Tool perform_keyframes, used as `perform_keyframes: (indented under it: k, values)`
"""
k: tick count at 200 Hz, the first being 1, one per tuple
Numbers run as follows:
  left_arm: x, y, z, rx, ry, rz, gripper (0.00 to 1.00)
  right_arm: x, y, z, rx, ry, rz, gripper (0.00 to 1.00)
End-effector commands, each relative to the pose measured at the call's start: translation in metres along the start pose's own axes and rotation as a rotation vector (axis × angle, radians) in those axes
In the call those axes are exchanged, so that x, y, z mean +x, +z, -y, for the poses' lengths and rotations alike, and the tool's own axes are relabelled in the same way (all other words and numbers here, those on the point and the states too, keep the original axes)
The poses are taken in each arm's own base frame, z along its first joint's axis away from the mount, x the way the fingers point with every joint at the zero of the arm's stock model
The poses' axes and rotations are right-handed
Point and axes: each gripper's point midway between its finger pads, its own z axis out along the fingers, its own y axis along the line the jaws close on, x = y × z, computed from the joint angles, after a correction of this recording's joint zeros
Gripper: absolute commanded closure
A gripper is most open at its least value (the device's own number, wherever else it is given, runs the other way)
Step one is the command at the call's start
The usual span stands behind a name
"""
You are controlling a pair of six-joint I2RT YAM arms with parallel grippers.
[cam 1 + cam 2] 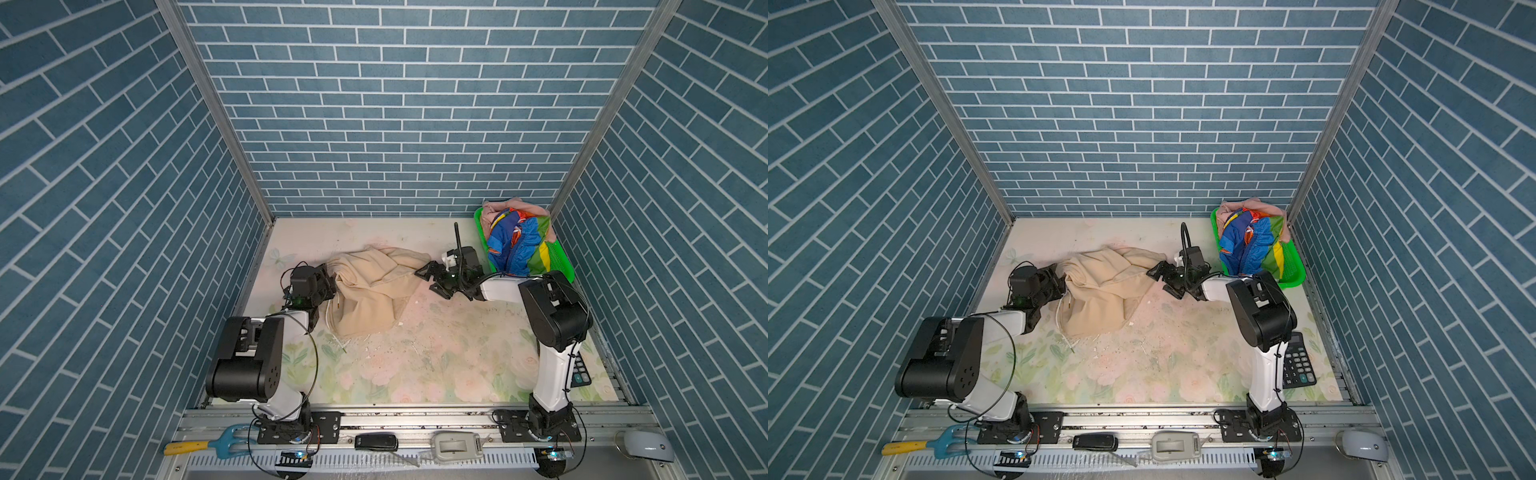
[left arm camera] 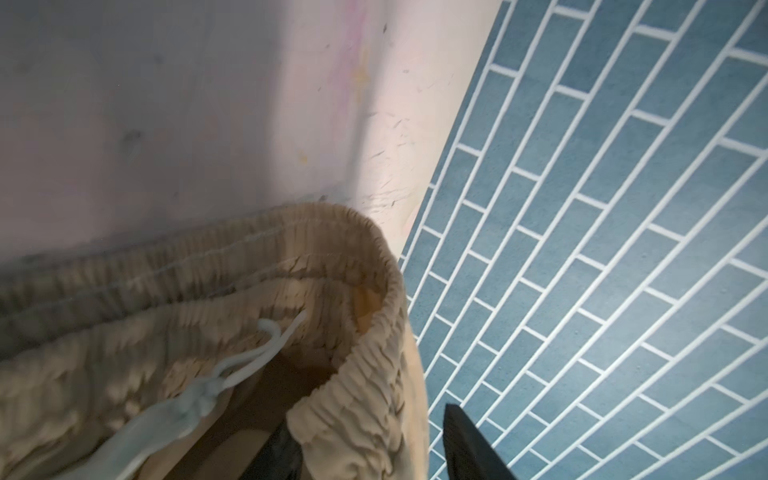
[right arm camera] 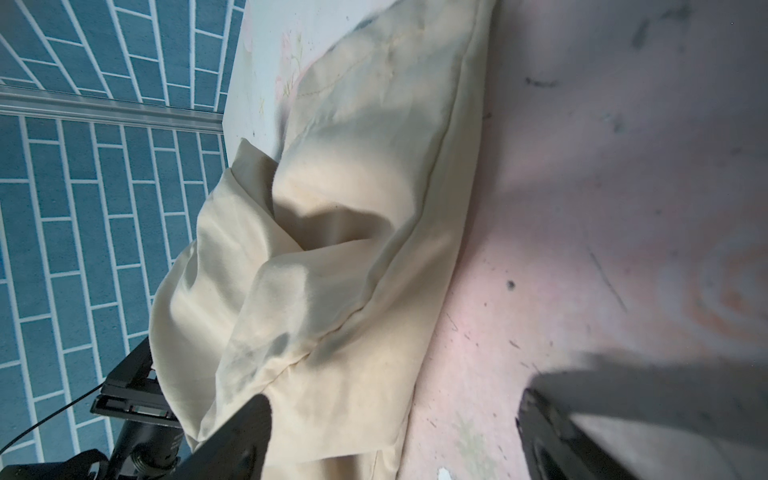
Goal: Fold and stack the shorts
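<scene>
Looking down between blue brick-patterned walls (image 1: 374, 104), we see a flowered table (image 1: 436, 365) under the cameras. The beige shorts (image 1: 374, 291) lie unfolded and rumpled on it, left of the middle, with one long fold trailing toward the right. In the far right corner sits a green basket (image 1: 559, 259), well apart from the beige pair. The rainbow-striped shorts (image 1: 515, 245) fill it in a heap, and the pink shorts (image 1: 503, 205) show beneath and behind them at the basket's far end. None of the three pairs is folded or stacked.

The left gripper (image 1: 331, 284) is pressed against the left edge of the beige shorts. In the left wrist view we find the gathered waistband (image 2: 365, 365) running between its two fingers (image 2: 469, 449), one dark under the cloth, the other just beside it. We cannot tell whether they pinch the elastic or merely straddle it. The right gripper (image 1: 428, 281) stands at the right-hand tip of the same pair, its jaws spread wide and holding nothing. In the right wrist view one finger overlaps the cloth's edge while the other hangs over bare table. A black calculator (image 1: 1298, 361) lies at the table's right edge, nearer us. Smallest of all, the white drawstring (image 2: 199, 395) trails knotted from the waistband.
</scene>
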Motion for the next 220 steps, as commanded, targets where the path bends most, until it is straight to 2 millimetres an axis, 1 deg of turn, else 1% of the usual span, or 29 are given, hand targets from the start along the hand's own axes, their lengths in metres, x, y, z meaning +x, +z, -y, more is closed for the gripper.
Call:
perform_keyframes:
  k: [1,47,66,74,83,97,105,115,120,121,123,127,130,139,140,141,154,167,174,187,220]
  values:
    - [-0.006,0.008,0.017,0.041,0.034,0.003,0.45,0.007,-0.003,0.005,0.013,0.021,-0.017,0.07]
    - [0.002,0.026,0.021,0.078,0.041,-0.060,0.50,0.006,-0.001,0.005,0.008,0.023,-0.018,0.08]
    - [0.006,0.028,0.022,0.089,0.058,-0.080,0.57,0.006,-0.002,0.005,0.009,0.024,-0.019,0.07]
    - [0.006,0.028,0.023,0.097,0.068,-0.083,0.63,0.006,-0.002,0.007,0.012,0.027,-0.019,0.07]
    - [0.006,0.026,0.026,0.107,0.086,-0.086,0.73,0.006,-0.002,0.007,0.012,0.027,-0.019,0.08]
    - [0.007,0.023,0.035,0.127,0.124,-0.106,0.92,0.005,-0.002,0.007,0.011,0.027,-0.019,0.07]
    - [0.010,0.022,0.043,0.133,0.147,-0.128,1.00,0.005,-0.003,0.007,0.011,0.028,-0.018,0.07]
    - [0.013,0.019,0.056,0.144,0.179,-0.153,1.00,0.003,-0.005,0.005,0.011,0.025,-0.014,0.06]
    - [0.012,0.017,0.057,0.136,0.194,-0.163,1.00,0.002,-0.006,0.005,0.012,0.025,-0.010,0.06]
    - [0.015,0.017,0.064,0.147,0.201,-0.169,1.00,0.001,-0.007,0.005,0.013,0.026,-0.008,0.06]
    - [0.016,0.016,0.070,0.154,0.208,-0.175,1.00,0.000,-0.007,0.005,0.014,0.025,-0.006,0.06]
    - [0.017,0.014,0.079,0.164,0.227,-0.181,1.00,-0.001,-0.008,0.005,0.015,0.023,-0.005,0.05]
    - [0.018,0.013,0.081,0.155,0.241,-0.190,1.00,-0.001,-0.009,0.004,0.013,0.021,-0.004,0.05]
    - [0.022,0.008,0.096,0.142,0.289,-0.212,1.00,-0.004,-0.011,0.003,0.019,0.015,0.001,0.05]
    - [0.024,0.007,0.104,0.158,0.299,-0.217,1.00,-0.004,-0.011,0.003,0.019,0.014,0.001,0.05]
    - [0.024,0.006,0.106,0.158,0.305,-0.219,1.00,-0.004,-0.011,0.002,0.020,0.013,0.001,0.05]
    - [0.032,-0.003,0.130,0.153,0.397,-0.245,1.00,-0.007,-0.012,0.000,0.023,0.011,0.008,0.04]
    - [0.045,-0.010,0.147,0.142,0.468,-0.282,1.00,-0.013,-0.012,-0.005,0.018,0.009,0.022,0.04]
    - [0.051,-0.014,0.155,0.137,0.498,-0.302,1.00,-0.015,-0.011,-0.008,0.013,0.011,0.027,0.04]
    - [0.058,-0.019,0.159,0.118,0.518,-0.327,1.00,-0.022,-0.012,-0.016,0.001,0.014,0.043,0.04]
    - [0.067,-0.031,0.167,0.124,0.550,-0.355,1.00,-0.041,-0.014,-0.034,-0.021,0.060,0.114,0.03]
